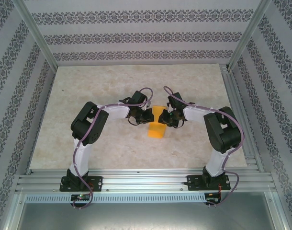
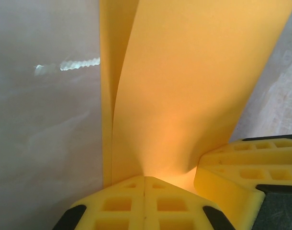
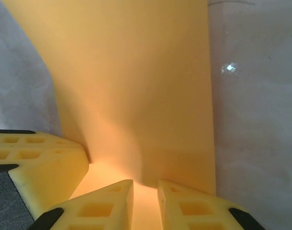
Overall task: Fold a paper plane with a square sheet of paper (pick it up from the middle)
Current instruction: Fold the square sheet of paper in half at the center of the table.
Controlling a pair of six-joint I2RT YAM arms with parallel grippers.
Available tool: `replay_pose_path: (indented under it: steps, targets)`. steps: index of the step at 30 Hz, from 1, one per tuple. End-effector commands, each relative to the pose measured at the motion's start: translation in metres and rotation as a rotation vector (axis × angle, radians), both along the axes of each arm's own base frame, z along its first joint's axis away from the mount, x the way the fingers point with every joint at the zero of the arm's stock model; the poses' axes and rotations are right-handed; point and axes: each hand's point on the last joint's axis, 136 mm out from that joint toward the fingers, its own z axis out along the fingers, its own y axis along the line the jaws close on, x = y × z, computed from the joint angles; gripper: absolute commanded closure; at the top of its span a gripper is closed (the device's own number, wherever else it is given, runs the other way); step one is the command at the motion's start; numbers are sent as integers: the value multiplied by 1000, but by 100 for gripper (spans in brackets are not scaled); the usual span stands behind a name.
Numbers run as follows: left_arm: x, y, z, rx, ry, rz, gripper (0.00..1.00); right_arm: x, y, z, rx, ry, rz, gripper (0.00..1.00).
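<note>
Enclosure walls (image 1: 136, 38), patterned wallpaper in grey bands, on three sides. Table (image 1: 92, 156), pale marbled top, with an aluminium frame rail (image 1: 146, 179) along its near edge carrying both arm bases. Left arm (image 1: 88, 127) and right arm (image 1: 222, 129), black and white with purple cables, each bent at the elbow and reaching inward so the wrists nearly meet over the table's middle. Sheet of paper (image 1: 157, 128), orange-yellow, sits between the two grippers near the table centre, its near end spreading toward the arm bases; in the left wrist view the sheet (image 2: 184, 96) rises in two layers, a narrow strip on the left and a broad curved flap on the right; in the right wrist view it (image 3: 136, 86) shows as one wide bowed panel. Left gripper (image 2: 145, 178), yellow fingers pressed together, pinching the sheet's edge at their seam. Right gripper (image 3: 146, 184), fingers slightly apart, a narrow gap with the sheet running into it; contact of the pads with the paper cannot be told.
</note>
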Motion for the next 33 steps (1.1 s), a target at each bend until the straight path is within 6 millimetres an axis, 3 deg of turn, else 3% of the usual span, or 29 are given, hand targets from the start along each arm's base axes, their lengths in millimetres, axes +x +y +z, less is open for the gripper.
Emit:
replay_pose_path:
  steps: [1,5,10,13,19,25,29,33]
  targets:
    - [-20,8,-36,99,69,-29,100,-14,-15,-23,-61,58,-4,78]
    - [-20,8,-36,102,67,-30,100,-11,-14,-8,-53,27,3,76]
    - [-20,7,-35,102,65,-35,100,-9,1,24,54,-28,30,74]
    - [-21,6,-35,101,67,-36,100,-14,8,31,107,-35,39,74]
    - [-22,6,-35,102,66,-40,100,-29,7,12,104,20,52,73]
    - [-22,6,-35,103,66,-43,100,-45,-17,-18,-26,93,45,74]
    - [-23,4,-35,101,67,-46,100,-45,-17,-17,-29,95,53,74]
    - [-23,5,-35,104,67,-45,100,-40,-8,9,30,39,56,73]
